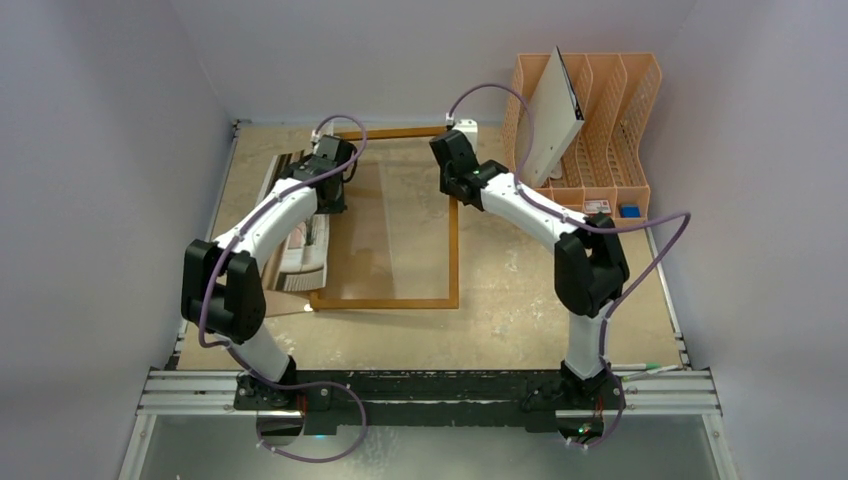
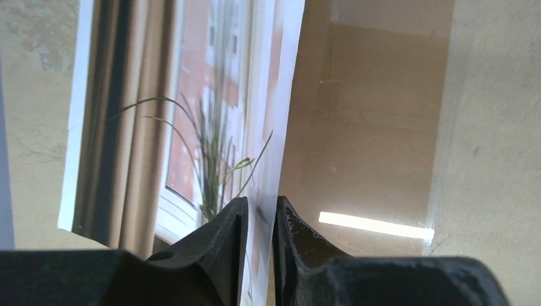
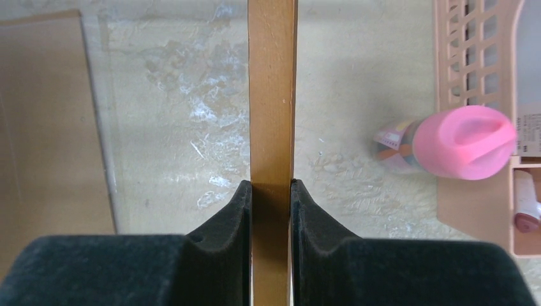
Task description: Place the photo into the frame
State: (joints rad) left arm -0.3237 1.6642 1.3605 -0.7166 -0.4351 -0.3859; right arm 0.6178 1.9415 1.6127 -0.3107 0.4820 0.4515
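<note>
top view, tabletop (image 1: 520, 320): beige, mottled, stone-like finish
top view, frame (image 1: 385, 300): thin rectangle of light-brown wood, held up over mid-tabletop by the right hand
top view, photo (image 1: 303, 255): pale paper print along the frame's left side, partly under the left arm
top view, board (image 1: 290, 303): plain brown, flat, showing at the photo's near corner
top view, left hand (image 1: 330, 200): lowered over the photo's far part
top view, right hand (image 1: 452, 190): at the frame's right rail
top view, rack (image 1: 630, 110): peach plastic lattice with upright slots, far right corner; white folder (image 1: 555, 110) leaning inside

left wrist, photo (image 2: 191, 127): glossy print with tan curtains, a white window frame and thin spiky green leaves
left wrist, left hand (image 2: 260, 217): black fingers a narrow gap apart, photo's white edge running into the gap; cannot tell whether pressing the paper
left wrist, pane (image 2: 376, 159): clear, reflecting a bright light bar

right wrist, right hand (image 3: 271, 191): black fingers pinching the frame's rail from both sides
right wrist, frame (image 3: 272, 95): smooth flat wooden strip, straight up the middle
right wrist, pane (image 3: 159, 95): clear, left of the rail, brown board (image 3: 38, 127) beneath
right wrist, tube (image 3: 469, 141): round pink cap, multicoloured label too blurred to read, touching the rack (image 3: 475, 38)
</note>
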